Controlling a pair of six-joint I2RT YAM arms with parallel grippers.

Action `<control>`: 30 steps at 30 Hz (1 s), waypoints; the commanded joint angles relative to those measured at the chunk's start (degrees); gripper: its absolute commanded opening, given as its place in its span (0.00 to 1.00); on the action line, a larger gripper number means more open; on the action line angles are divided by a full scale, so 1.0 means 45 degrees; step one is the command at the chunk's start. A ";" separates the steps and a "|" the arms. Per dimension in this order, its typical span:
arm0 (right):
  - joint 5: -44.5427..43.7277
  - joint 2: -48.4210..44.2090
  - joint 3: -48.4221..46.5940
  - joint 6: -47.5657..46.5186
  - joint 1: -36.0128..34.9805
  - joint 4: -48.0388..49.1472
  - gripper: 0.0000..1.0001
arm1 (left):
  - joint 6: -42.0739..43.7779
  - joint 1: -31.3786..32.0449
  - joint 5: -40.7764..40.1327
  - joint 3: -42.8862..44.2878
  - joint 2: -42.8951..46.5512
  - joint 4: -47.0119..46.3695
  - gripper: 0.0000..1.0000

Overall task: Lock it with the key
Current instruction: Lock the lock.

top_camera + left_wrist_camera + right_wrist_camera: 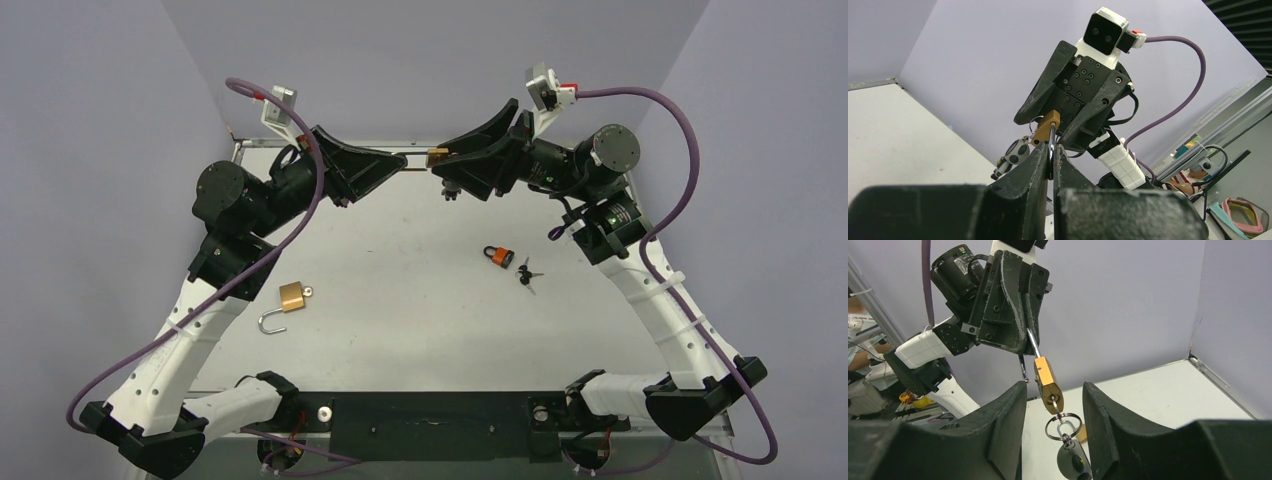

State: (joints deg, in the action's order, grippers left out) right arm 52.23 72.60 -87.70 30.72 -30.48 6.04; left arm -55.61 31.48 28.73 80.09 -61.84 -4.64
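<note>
A brass padlock (1047, 384) is held aloft above the table (420, 300) by its shackle, pinched in the left gripper (1050, 150). The key (1054, 405) is already seated in it, between the right gripper's (1053, 405) parted fingers; turning is judged still to come.

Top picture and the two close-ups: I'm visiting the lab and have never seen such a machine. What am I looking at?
Two robot arms are bolted at the near edge of a table. The top picture looks down from above; the other two come from a camera on each wrist. The left gripper pinches the steel loop of a brass padlock in mid-air. The right gripper is open around the key in that lock. On the table lie a second brass padlock, open, a small orange padlock and black keys.
</note>
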 commanded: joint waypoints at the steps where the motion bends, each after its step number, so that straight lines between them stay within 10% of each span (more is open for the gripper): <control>1: 0.0000 -0.0159 -0.0223 0.0176 -0.0161 0.0903 0.41 | -0.0315 -0.0147 0.0022 0.0536 0.0043 -0.0622 0.00; 14: 0.0011 -0.0281 -0.0104 0.0353 -0.0259 0.0762 0.00 | -0.0011 -0.0289 0.0242 0.0400 -0.0085 -0.0412 0.00; 30: 0.0397 -0.0983 0.1071 0.1766 -0.0237 0.1577 0.00 | 0.2321 -0.0989 0.1550 0.0273 0.0602 0.2246 0.24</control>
State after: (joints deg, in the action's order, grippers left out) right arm 53.01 70.15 -83.35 36.14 -31.22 7.42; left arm -48.45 27.57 33.34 80.40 -61.08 5.19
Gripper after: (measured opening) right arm 0.149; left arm 0.240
